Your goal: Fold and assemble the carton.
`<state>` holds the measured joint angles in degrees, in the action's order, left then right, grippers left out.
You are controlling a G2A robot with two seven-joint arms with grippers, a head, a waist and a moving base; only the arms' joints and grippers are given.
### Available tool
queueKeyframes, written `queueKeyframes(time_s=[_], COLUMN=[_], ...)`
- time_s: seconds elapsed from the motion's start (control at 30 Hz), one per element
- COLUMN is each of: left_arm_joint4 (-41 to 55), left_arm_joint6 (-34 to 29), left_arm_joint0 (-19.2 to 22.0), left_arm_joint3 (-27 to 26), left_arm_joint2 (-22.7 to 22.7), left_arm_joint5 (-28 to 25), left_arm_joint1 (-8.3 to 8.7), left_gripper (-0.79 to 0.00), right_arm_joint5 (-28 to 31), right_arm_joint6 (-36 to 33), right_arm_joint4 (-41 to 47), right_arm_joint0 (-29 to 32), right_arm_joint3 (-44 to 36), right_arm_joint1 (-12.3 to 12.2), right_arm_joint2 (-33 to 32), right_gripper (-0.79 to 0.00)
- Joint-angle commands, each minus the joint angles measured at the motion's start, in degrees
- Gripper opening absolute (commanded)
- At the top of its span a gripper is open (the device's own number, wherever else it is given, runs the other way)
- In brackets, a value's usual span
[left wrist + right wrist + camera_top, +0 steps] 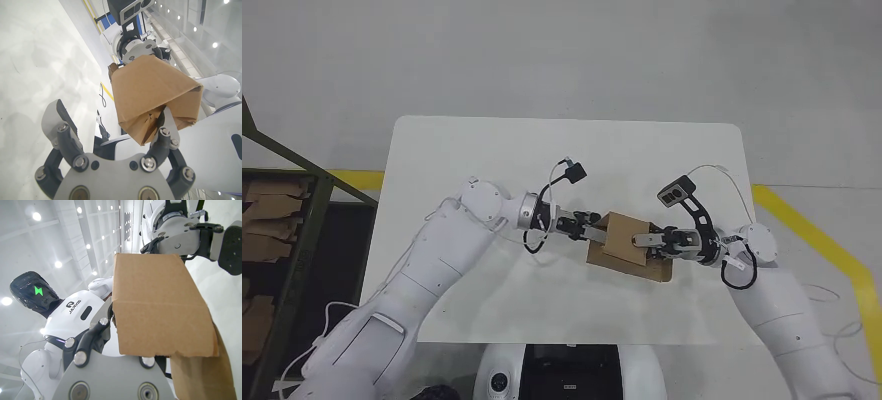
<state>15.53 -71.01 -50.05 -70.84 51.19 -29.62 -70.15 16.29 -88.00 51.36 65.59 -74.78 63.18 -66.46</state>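
Observation:
A brown cardboard carton (626, 245) hangs partly folded between my two grippers over the middle of the white table (492, 150). My left gripper (594, 228) is open at the carton's left end. One of its fingers (167, 121) is tucked inside the carton's open end (151, 123), while the other finger (60, 113) stands free beside it. My right gripper (647, 241) is at the carton's right end and looks shut on its wall. One right finger (105, 313) lies against the carton's edge (115, 306); the other is hidden behind the panel (157, 306).
The table has bare surface on all sides of the carton. A dark crate (282, 230) with flat cardboard pieces stands on the floor beyond the table's left edge. Yellow tape (802, 225) marks the floor at the right.

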Motion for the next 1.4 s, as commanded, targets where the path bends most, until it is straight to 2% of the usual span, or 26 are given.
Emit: queueKeyframes(time_s=[0.0, 0.37, 0.5, 0.63, 0.83, 1.03, 1.23, 1.37], left_arm_joint4=[0.19, 2.13, 2.04, -0.29, -12.86, -30.23, -51.13, -51.13], left_arm_joint6=[0.12, 3.34, 5.86, 12.35, 25.05, 35.61, 52.68, 52.68], left_arm_joint0=[0.14, -1.34, -2.39, -3.23, -2.83, -3.91, -5.11, -5.11], left_arm_joint3=[0.21, 1.06, 0.39, -1.07, -1.07, -7.20, -10.60, -10.60], left_arm_joint2=[-0.14, 3.75, 6.46, 7.77, 8.56, 11.21, 10.02, 10.02], left_arm_joint5=[-0.14, -3.67, -9.50, -16.00, -28.38, -28.38, -28.38, -28.38], left_arm_joint1=[-0.03, 0.99, 1.59, 1.97, 2.64, 2.79, 3.42, 3.42], left_gripper=[0.000, 0.000, 0.000, 0.000, 0.000, 0.000, 0.000, 0.000], right_arm_joint5=[0.00, 0.00, 0.02, 0.31, 0.40, -0.26, -0.63, -0.09], right_arm_joint6=[0.00, 0.00, 0.03, 0.32, 0.42, 0.23, 0.59, 1.61], right_arm_joint4=[-0.07, -0.20, -0.85, -2.45, -4.62, -4.92, -5.17, -4.43], right_arm_joint0=[0.01, 0.42, 0.12, -1.07, -3.69, -5.67, -7.09, -7.64], right_arm_joint3=[0.00, 0.53, 1.85, 4.15, 7.53, 9.43, 10.57, 11.27], right_arm_joint1=[0.04, -0.07, -0.09, 0.04, 0.35, 0.69, 1.03, 1.26], right_arm_joint2=[-0.09, -1.63, -2.10, -1.92, -0.92, 0.00, 0.81, 0.83], right_gripper=[-0.785, -0.785, -0.785, -0.785, -0.785, -0.785, -0.785, -0.785])
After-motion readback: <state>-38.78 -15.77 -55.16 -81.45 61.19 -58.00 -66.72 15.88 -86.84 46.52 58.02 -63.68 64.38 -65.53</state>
